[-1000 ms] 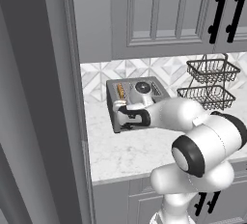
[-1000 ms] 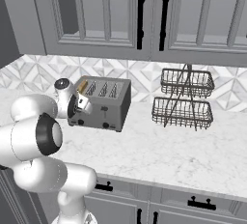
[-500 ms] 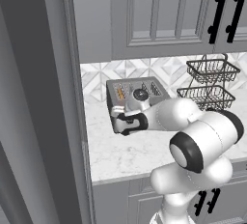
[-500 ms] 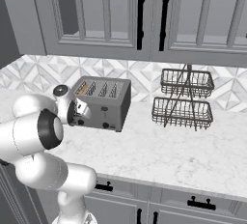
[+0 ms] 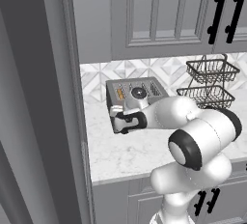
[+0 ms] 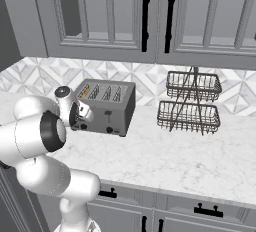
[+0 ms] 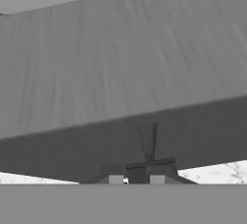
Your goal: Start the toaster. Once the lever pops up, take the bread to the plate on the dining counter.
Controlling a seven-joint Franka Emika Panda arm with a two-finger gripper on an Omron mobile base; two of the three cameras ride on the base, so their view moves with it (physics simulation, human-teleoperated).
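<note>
On counter, boxy grey toaster (image 6: 106, 106)

Tabletop: white marble-look tabletop (image 6: 165, 161) with faint grey veins, above grey cabinets with black handles.
Toaster: grey metal toaster (image 6: 107, 107) stands directly on the tabletop, near the tiled back wall.
Basket rack: a dark two-tier wire rack (image 6: 191, 102) also stands on the tabletop, to the right of the toaster and apart from it, equally near the wall.
</note>
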